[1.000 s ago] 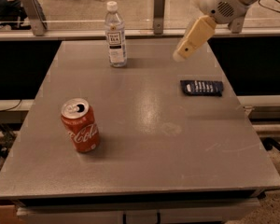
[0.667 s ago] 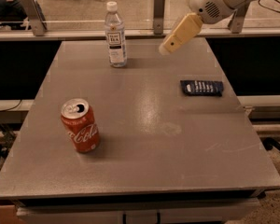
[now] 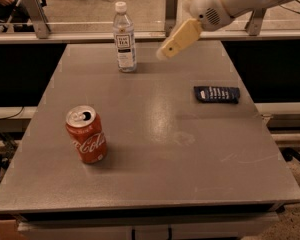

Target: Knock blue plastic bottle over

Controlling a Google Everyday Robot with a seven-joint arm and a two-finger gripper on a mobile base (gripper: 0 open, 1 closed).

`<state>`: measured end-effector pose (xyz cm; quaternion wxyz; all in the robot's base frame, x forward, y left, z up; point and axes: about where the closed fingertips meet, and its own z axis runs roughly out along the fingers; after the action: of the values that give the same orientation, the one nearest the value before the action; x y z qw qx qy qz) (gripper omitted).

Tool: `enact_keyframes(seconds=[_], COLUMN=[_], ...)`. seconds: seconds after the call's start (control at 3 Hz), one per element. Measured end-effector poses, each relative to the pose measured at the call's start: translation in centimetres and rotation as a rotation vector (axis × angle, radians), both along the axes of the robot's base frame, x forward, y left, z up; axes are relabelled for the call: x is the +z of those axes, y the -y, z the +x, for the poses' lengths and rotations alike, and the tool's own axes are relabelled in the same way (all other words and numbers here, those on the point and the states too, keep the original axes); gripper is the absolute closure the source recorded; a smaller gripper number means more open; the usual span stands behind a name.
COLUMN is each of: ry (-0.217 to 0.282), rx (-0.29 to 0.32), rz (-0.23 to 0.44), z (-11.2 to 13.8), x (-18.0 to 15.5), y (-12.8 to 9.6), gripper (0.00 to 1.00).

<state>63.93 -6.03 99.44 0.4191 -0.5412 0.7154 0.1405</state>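
Note:
The blue plastic bottle (image 3: 124,38) stands upright near the far edge of the grey table (image 3: 155,149), left of centre. It is clear with a white cap and a white label. My gripper (image 3: 166,51) comes in from the upper right on a white arm, its tan fingers pointing down and left. It hangs above the table to the right of the bottle, a short gap away, not touching it.
A red Coca-Cola can (image 3: 86,134) stands upright at the front left. A flat dark blue packet (image 3: 217,94) lies at the right. A rail with metal posts (image 3: 171,6) runs behind the table's far edge.
My gripper has moved left across the far side of the table toward the bottle. The bottle, can and packet have not moved.

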Motion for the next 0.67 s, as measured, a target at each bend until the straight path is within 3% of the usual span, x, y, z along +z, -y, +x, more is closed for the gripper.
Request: enact_keyframes(seconds=[0.67], ry=[-0.045], rx=[0.057], rz=[0.299], z=[3.9], x=[-4.2], y=[-8.2], gripper=[0.0])
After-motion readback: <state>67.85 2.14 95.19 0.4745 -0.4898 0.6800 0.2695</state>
